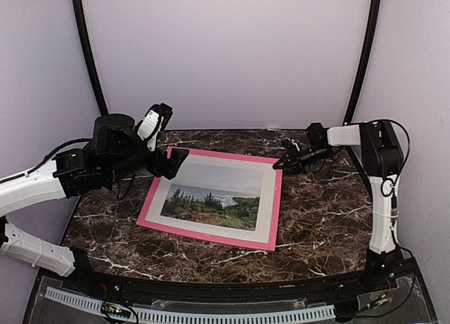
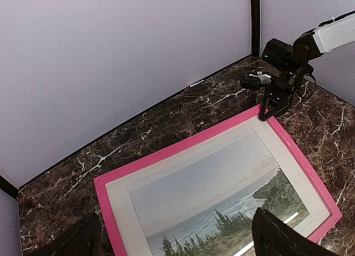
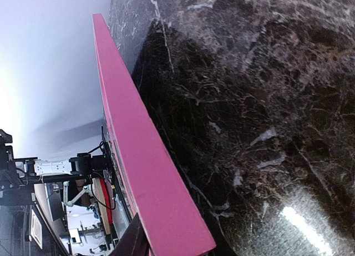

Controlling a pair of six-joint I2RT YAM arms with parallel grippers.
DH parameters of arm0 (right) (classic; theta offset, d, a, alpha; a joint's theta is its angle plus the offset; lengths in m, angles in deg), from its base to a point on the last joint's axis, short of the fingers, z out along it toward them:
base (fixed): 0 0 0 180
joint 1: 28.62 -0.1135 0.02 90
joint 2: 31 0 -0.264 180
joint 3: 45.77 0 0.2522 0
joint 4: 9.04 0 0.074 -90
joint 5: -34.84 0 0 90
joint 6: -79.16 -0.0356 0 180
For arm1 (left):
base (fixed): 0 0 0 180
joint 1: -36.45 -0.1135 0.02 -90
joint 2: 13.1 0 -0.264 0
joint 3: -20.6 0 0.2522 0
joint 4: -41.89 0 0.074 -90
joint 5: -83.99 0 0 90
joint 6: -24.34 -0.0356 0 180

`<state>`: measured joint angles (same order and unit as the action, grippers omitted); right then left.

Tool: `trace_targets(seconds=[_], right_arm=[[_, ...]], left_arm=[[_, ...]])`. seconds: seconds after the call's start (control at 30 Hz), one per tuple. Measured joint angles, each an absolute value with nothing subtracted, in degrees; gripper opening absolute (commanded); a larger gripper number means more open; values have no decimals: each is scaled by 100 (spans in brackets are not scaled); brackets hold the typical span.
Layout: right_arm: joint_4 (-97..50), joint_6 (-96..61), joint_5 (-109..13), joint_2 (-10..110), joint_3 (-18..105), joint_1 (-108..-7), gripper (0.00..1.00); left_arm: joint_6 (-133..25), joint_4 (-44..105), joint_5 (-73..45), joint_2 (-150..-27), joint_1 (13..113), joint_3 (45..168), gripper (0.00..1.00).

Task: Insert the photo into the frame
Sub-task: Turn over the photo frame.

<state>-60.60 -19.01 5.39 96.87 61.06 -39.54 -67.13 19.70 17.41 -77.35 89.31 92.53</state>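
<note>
- frame [image 1: 204, 235] tilted on marble table [image 1: 316, 218], pink front up.
- photo [image 1: 214, 197] inside it, bordered by white mat [image 1: 267, 204]; near part cut off in left wrist view.
- left gripper [image 1: 169, 135] above far-left corner, jaws wide apart, empty; only 2 dark finger stubs in own view.
- right gripper [image 1: 287, 162] clamped on frame's far-right corner; own view shows 2 fingertips, one each side of pink rail.

Dark veined marble tabletop [image 1: 323, 218]; lavender walls [image 1: 225, 50]; black rear poles [image 1: 86, 50]; off-white mat board [image 1: 267, 204], seemingly tilted.
</note>
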Motion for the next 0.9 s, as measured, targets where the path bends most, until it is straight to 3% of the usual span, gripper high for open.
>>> trace_targets(seconds=[0.2,0.37,0.63,0.77,0.9], right_arm=[[-6063,-2023,681,10098,6120,-3845,22],[-6058,-2023,624,10148,6122,-3808,36],[-5829,-1837,-250,10033,6185,-3620,55],[-5774,-1837,-941,9766,6176,-3523,71],[-5634,-1886,-1561,9309,5866,-3475,78]], left_arm=[[-6658,1972,1737,-7755,8931,9194,97],[-6595,1968,1744,-7755,8931,9150,97],[-6331,1824,1728,-7790,8896,9115,97],[-6178,1763,1617,-7860,8760,9076,97],[-5913,1669,1392,-7999,8387,8958,97]])
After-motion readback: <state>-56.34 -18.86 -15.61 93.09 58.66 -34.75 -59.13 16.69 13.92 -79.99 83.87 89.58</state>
